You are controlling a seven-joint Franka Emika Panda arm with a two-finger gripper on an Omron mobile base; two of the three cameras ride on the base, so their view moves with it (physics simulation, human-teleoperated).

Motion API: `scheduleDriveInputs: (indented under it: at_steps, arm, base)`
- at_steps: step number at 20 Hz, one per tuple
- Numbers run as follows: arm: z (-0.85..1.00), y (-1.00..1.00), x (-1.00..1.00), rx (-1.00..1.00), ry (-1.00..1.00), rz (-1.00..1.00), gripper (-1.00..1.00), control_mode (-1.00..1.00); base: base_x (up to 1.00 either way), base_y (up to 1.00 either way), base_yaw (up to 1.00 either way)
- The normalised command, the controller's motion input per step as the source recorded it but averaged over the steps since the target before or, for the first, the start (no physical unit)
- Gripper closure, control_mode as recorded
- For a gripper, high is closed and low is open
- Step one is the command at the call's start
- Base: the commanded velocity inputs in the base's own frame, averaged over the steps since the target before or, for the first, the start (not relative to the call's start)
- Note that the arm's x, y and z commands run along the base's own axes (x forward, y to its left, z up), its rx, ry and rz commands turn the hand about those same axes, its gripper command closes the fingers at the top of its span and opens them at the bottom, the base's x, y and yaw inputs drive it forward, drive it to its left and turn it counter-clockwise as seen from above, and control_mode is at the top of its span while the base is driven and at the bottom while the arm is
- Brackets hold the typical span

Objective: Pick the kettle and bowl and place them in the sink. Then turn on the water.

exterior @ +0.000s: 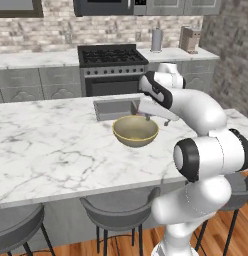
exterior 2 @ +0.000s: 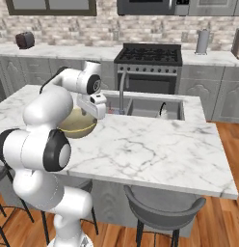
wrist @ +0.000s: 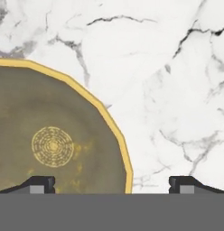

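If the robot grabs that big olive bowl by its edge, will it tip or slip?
The bowl looks rigid and wide, with a thin rim, so an edge grip by the open gripper may let it tilt. Its smooth rounded sides suggest it would probably slide on the marble counter rather than roll.

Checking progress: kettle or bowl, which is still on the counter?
The bowl, on the marble beside the sink; the kettle already shows its black handle inside a basin.
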Motion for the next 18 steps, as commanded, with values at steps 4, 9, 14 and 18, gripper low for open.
scheduleDriveInputs:
  at_steps: [4, 9, 14, 18]
  arm:
    - [0.0, 0.0, -0.23, 0.0, 0.0, 0.16, -1.0, -1.0]
    - [-0.07, 0.0, -0.32, 0.0, 0.0, 0.18, -1.0, -1.0]
    - [-0.18, 0.0, -0.01, -0.01, -0.01, 0.01, -1.0, -1.0]
    - [-0.19, 0.0, 0.05, -0.01, 0.0, -0.02, -1.0, -1.0]
  base:
    - [0.0, 0.0, 0.0]
    - [0.0, 0.0, 0.0]
    - [0.0, 0.0, 0.0]
    - [0.0, 0.0, 0.0]
